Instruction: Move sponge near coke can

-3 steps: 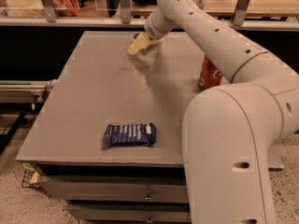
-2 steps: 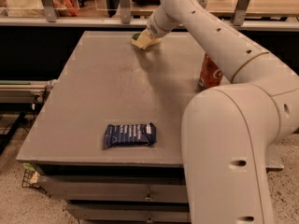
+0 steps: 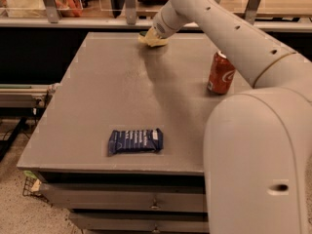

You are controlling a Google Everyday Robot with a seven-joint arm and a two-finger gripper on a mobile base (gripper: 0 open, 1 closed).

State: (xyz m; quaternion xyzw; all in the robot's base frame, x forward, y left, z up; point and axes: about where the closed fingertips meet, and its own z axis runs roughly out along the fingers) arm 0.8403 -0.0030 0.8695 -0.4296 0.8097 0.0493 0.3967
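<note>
The sponge [image 3: 152, 39], pale yellow foam with a dark green top edge, is at the far edge of the grey table [image 3: 97, 96], near its middle. My gripper [image 3: 155, 33] is right over it at the end of the white arm and is shut on it. The sponge sits low at the table surface. The coke can [image 3: 221, 73], red with white script and a silver top, stands upright on the right side of the table, well to the right of the sponge and nearer the camera.
A dark blue snack wrapper [image 3: 135, 141] lies flat near the table's front edge. My white arm [image 3: 253, 145] covers the right front of the table. A shelf rail with metal posts [image 3: 48, 4] runs behind the far edge.
The gripper has closed on the sponge, which has hardly moved. The arm has shifted, so more of the coke can shows. The wrapper has not moved.
</note>
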